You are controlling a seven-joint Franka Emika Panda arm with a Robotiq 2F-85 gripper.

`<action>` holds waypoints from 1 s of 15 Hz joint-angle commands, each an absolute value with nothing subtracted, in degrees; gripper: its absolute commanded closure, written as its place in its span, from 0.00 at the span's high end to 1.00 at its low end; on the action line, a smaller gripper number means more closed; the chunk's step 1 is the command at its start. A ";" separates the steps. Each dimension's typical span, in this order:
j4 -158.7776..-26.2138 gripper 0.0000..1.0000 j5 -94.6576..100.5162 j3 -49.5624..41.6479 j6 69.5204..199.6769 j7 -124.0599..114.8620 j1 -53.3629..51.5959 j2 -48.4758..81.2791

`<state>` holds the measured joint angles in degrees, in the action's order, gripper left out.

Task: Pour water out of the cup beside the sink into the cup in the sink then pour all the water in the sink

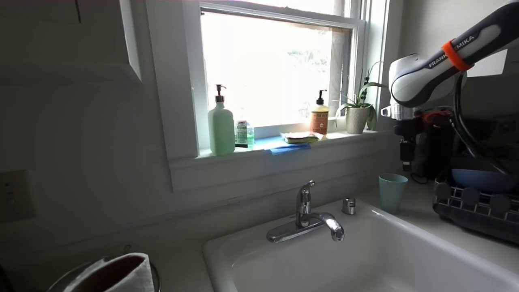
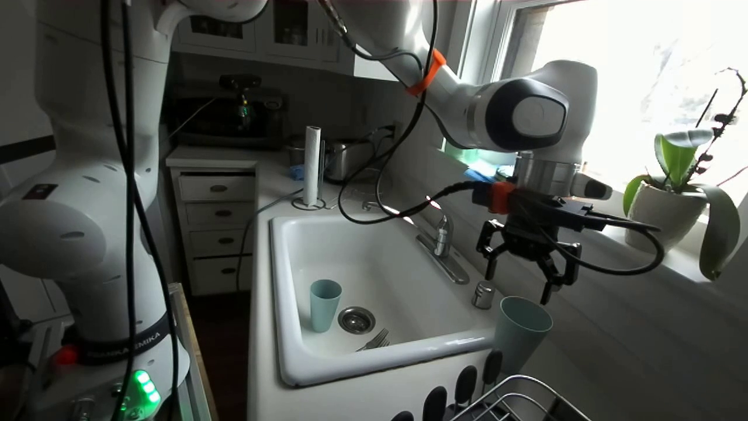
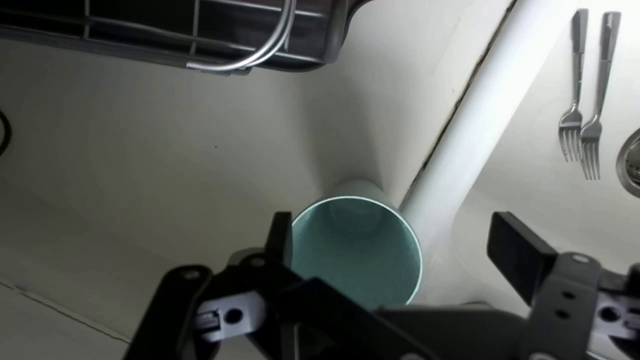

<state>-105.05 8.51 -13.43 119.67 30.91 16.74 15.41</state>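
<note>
The tool [image 2: 518,287], spread wide, just above the tumbler [image 2: 517,345] beside the sink [image 2: 403,355]

This pale teal tumbler stands upright on the worktop [image 3: 200,150], close outside the sink's rim and below the tool; in the wrist view its mouth shows between the two fingers [image 3: 517,255], nearer the one at the left of that view. Two tumblers in all, the second tumbler [image 2: 324,307] upright inside the sink near its one drain [image 2: 356,320]; two forks [image 3: 604,65] side by side on the basin floor; one faucet [image 1: 303,207].

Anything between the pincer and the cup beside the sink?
Nothing visible; the stretch is bare: in an exterior view, a narrow gap shows between the pincer and the cup below.
</note>
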 commanded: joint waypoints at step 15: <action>-85.61 0.57 2.25 -9.02 118.32 45.05 26.10 33.56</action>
